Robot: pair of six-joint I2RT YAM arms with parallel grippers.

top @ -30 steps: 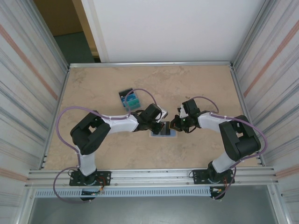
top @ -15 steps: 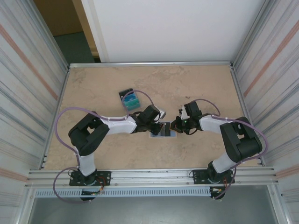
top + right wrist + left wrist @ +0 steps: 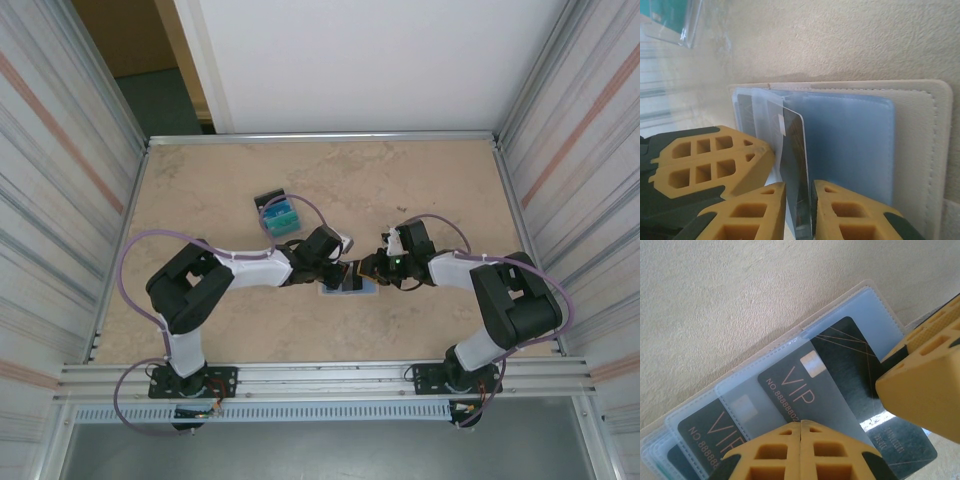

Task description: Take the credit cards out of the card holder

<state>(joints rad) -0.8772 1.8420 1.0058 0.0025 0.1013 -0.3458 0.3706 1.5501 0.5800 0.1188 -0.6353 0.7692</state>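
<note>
The card holder [image 3: 855, 150] lies open on the bench just ahead of the right gripper [image 3: 798, 192], with its pale blue inner face on the side away from the left gripper [image 3: 800, 432]. A black card [image 3: 794, 160], partly drawn from its clear sleeve, is seen edge-on between the right gripper's jaws. These are set narrow, and whether the pads actually pinch the card cannot be told. The card's long axis runs in line with those fingers, so the pull is judged to go straight back toward the right wrist.

The left gripper is closed on nothing. Its tips are laid on the sleeves just beside the card, apparently to pin the holder down. A second black card [image 3: 705, 425] deeper in the sleeves is partly covered by that gripper. The first card's near end is cut off by the frame.
</note>
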